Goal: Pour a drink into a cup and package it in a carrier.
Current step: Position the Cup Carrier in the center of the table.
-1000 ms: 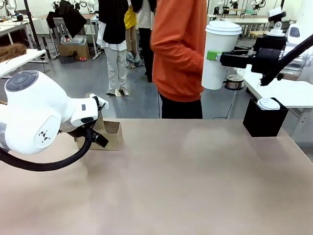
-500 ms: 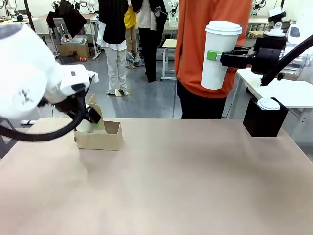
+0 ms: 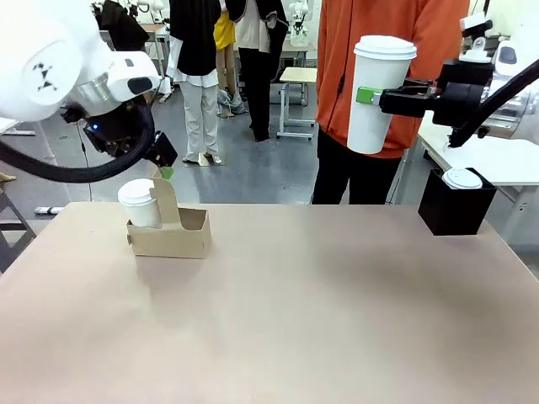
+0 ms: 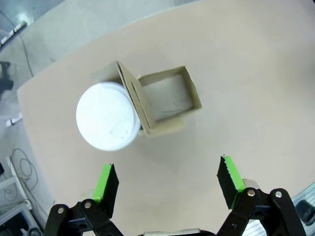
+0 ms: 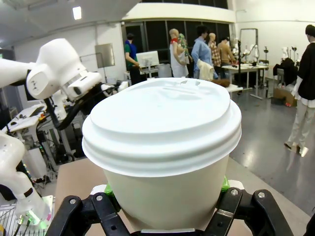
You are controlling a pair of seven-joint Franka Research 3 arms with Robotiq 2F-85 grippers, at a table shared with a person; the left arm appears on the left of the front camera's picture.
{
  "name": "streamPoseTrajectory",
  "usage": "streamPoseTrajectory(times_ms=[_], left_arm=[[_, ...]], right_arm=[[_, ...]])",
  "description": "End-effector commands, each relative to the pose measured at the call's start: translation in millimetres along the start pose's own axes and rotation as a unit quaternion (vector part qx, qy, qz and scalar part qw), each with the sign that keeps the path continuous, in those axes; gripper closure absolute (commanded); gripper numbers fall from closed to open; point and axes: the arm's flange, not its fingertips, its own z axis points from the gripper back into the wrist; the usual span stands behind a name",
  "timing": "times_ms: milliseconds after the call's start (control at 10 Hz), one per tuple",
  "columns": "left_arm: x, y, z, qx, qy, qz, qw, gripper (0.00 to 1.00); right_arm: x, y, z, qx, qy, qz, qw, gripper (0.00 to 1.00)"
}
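Since the earlier frame our left arm has lifted up and away from the carrier [image 3: 181, 240], so the cup [image 3: 139, 206] standing in it has come into sight, and the person in the orange top [image 3: 337, 50] has stepped farther right behind the tabletop [image 3: 295, 320]. The left gripper [image 4: 167, 167] now hangs released above the carrier, its green-padded fingers spread wide with nothing between them. From its wrist we look straight down on the cup's flat white round top, which sits in the pocket on one side of the upright handle panel [image 3: 166, 198]; the pocket on the other side is a bare brown box. From the front, that cup is plain white with a slightly wider band at its top, and it stands about level with the handle's top. The carrier rests on the left part of the tabletop. Our right gripper [image 3: 369, 96] has not shifted: it is clamped around a tall cup [image 3: 370, 126], held upright high above the right side of the tabletop, in front of the person. This tall cup is white, tapered and capped with a white domed lid. A black box [image 3: 455, 210] at the far right edge holds a short lidded cup [image 3: 462, 178].
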Motion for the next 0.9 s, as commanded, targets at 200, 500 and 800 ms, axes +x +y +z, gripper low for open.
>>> streamPoseTrajectory(times_ms=[200,500,800], left_arm=[[47,10,-31,0.023,0.031,0.053,0.998,0.0],[52,20,-55,0.037,0.049,0.088,0.994,0.0],[54,20,-60,0.028,0.053,0.096,0.994,0.59]], right_arm=[[4,-1,-2,0.003,-0.006,0.001,1.0,0.2],[4,-1,-2,0.003,-0.006,0.001,1.0,0.2],[4,-1,-2,0.003,-0.006,0.001,1.0,0.2]])
